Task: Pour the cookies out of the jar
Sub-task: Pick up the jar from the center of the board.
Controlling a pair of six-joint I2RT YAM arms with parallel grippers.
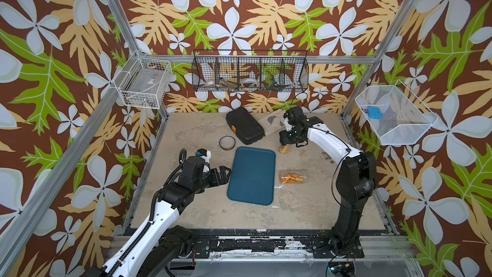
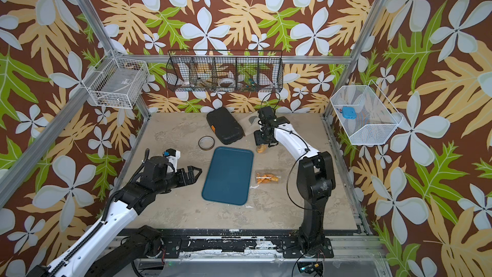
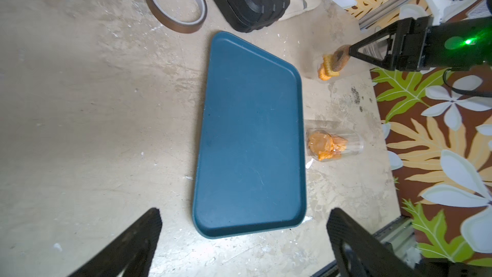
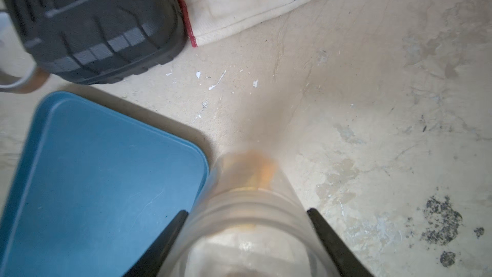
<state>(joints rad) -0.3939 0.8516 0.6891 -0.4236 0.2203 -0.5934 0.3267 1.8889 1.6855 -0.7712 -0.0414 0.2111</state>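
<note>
Flanking a clear jar (image 4: 247, 182) near its mouth, the right gripper (image 4: 246, 211) is seen with a black finger (image 4: 170, 235) laid against each side of the wall. It is closed only partway, as far as the jar's width allows, so that the jar is pinched between the two. In both top views this gripper is pointed downward over the table (image 1: 186, 203), and the jar's base is placed just beside the far right corner of the blue tray (image 1: 251, 175), outside its rim; whether the base is set on the table cannot be told. A few cookies (image 3: 331, 62) — a brown swirl and a ridged orange piece among them — are gathered at the bottom of the pinched jar. A second jar (image 1: 292, 177) is laid on its side on the table just to the right of the tray's long edge, with more orange cookies packed inside it. The left gripper (image 1: 228, 175) is held spread wide near the tray's left edge, with nothing touched or gripped.
</note>
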